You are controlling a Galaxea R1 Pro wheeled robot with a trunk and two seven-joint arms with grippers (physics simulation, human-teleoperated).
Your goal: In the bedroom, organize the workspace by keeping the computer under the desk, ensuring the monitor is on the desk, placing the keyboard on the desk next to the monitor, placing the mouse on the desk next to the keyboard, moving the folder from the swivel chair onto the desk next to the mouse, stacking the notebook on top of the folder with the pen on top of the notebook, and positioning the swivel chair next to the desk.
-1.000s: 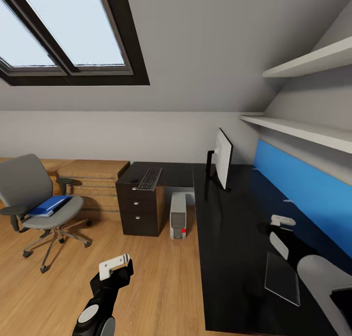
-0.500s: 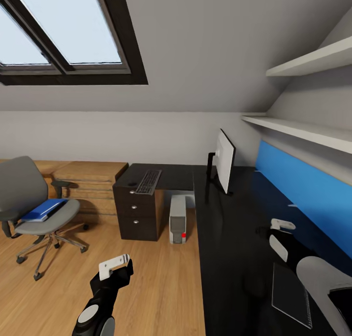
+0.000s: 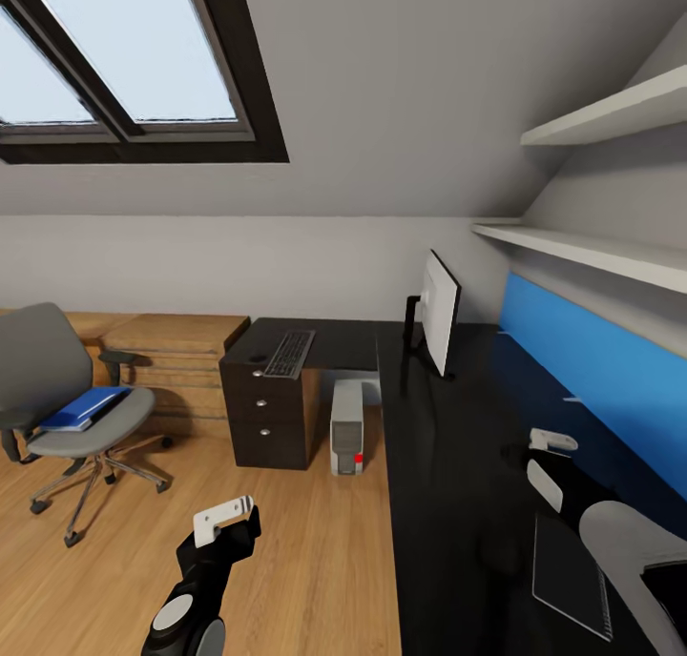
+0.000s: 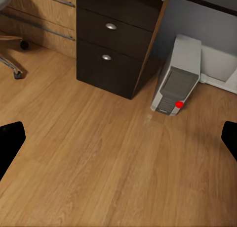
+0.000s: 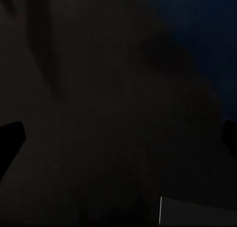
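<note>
Though partly cropped, notebook (image 3: 570, 575) visible

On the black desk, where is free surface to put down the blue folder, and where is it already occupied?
The desk is bare between the monitor and the right gripper, along the blue wall panel. The near end is occupied by the notebook and the right arm. The short wing above the drawers holds the keyboard.

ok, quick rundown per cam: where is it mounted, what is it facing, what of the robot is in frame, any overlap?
Head: on the head, facing the desk, monitor, swivel chair; left gripper and right gripper in frame.
Left wrist: looks down at the floor and computer; dark fingertips at the edges.
Right wrist: close above the desk, notebook corner.
Shared: computer in head and left wrist views; notebook in head and right wrist views.
</note>
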